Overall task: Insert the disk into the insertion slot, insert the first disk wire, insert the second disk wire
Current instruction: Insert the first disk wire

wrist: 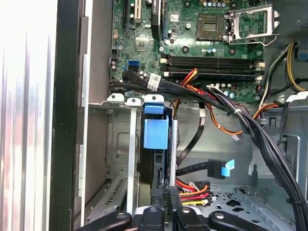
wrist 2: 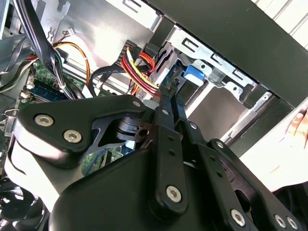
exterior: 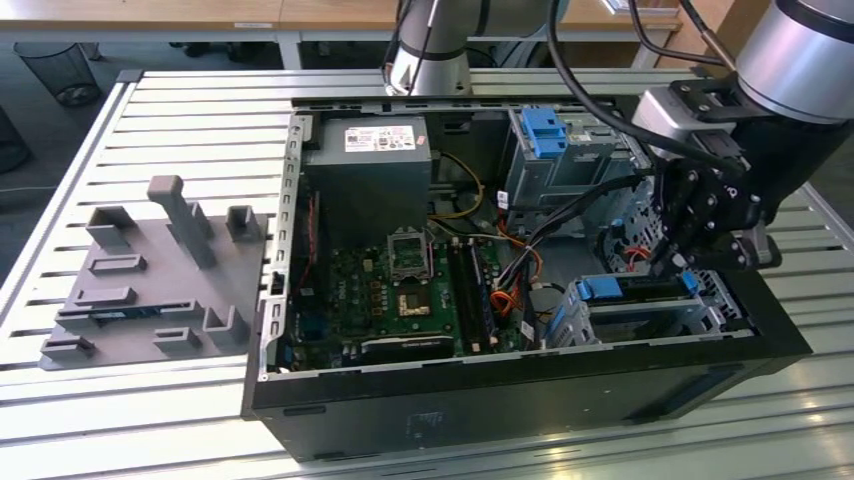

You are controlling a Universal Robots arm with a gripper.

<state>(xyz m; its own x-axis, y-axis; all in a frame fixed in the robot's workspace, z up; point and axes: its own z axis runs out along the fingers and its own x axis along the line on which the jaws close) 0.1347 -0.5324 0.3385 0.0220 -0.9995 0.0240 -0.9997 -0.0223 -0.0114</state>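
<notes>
Exterior view, arm: I see the gripper lowered into the open computer case, at the corner on the exterior view's right.
Exterior view, disk: the disk sits in the insertion slot, blue caddy edge showing, just beside the fingertips.
Second wrist view, claw: fingers drawn together, tips at the disk's blue caddy; red-and-yellow wires bunched just beside.
First wrist view, disk: stands edge-on inside the slot, fingertips at its near edge.
First wrist view, cable: black cable with a blue plug, apart from the disk.
</notes>
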